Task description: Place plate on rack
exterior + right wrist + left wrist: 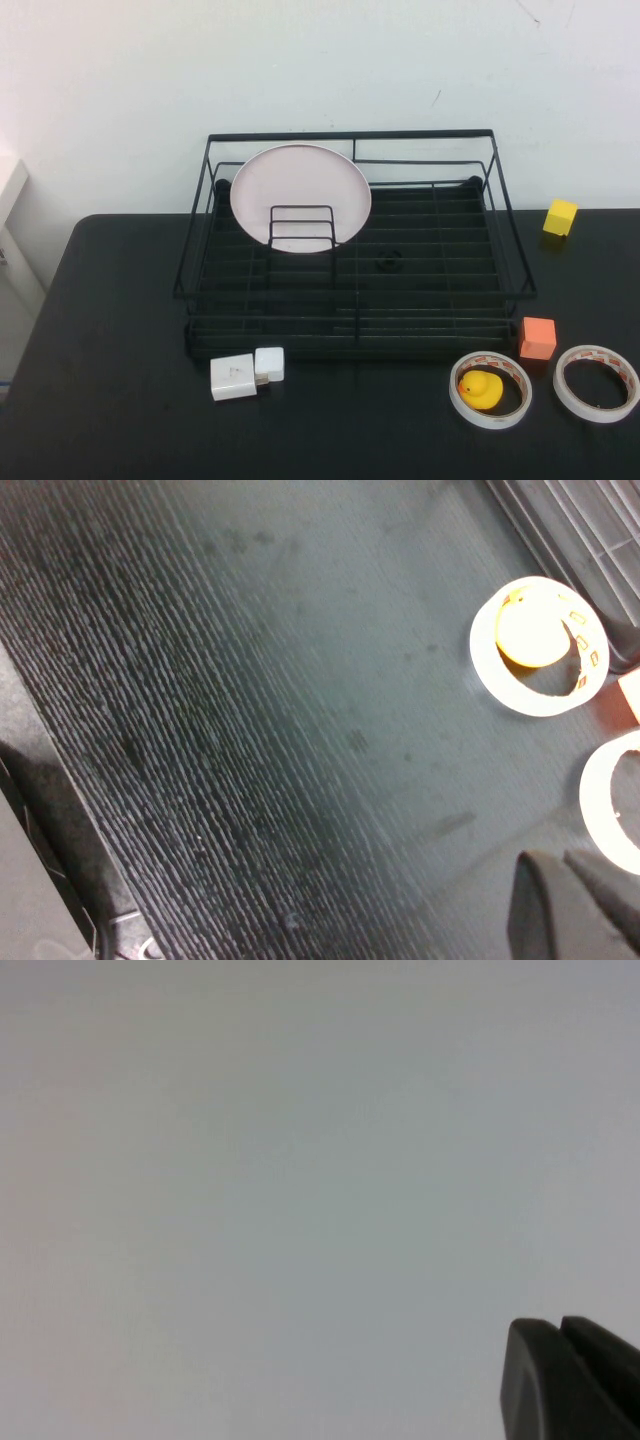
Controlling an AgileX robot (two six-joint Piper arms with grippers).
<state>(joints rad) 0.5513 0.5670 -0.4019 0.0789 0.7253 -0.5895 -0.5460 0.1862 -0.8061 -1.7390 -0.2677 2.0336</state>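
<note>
The pale pink-white plate (300, 180) stands upright inside the black wire rack (350, 134), at its back left, leaning behind the small wire loop holder (301, 208). Neither arm shows in the high view. My left gripper (558, 1332) is shut and empty, and its wrist view shows only a blank pale wall. My right gripper (560, 865) is shut and empty, above the black table near the tape rings, away from the rack. A corner of the rack's base shows in the right wrist view (590, 530).
Two white adapters (245, 375) lie in front of the rack's left corner. A tape ring (455, 395) holds a yellow duck (480, 388), and another ring (561, 382) lies to its right. An orange cube (537, 338) and a yellow cube (560, 217) sit at the right.
</note>
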